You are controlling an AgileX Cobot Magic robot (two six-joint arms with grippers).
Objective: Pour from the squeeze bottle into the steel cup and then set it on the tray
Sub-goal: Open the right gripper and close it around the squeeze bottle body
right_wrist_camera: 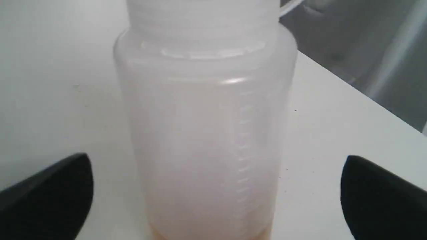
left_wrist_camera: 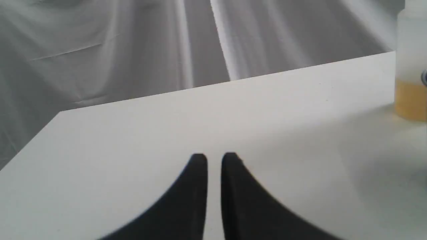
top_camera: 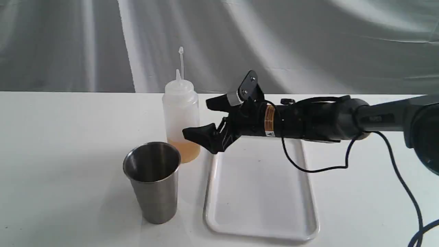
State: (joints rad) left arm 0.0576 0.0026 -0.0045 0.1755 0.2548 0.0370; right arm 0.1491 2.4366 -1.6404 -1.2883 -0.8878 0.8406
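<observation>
The squeeze bottle (top_camera: 180, 113) stands upright on the white table behind the steel cup (top_camera: 153, 178), amber liquid at its bottom and its cap strap sticking up. The white tray (top_camera: 260, 192) lies flat to the right of the cup. My right gripper (top_camera: 195, 117) reaches in from the right above the tray's far end, open, one finger on each side of the bottle (right_wrist_camera: 206, 133). In the right wrist view my right gripper (right_wrist_camera: 217, 159) shows wide gaps to the bottle on both sides. My left gripper (left_wrist_camera: 214, 160) is shut and empty over bare table, with the bottle (left_wrist_camera: 412, 66) off to one side.
The table (top_camera: 61, 137) is white and a grey cloth backdrop hangs behind its far edge. A black cable (top_camera: 319, 168) droops from the right arm over the tray's far right corner.
</observation>
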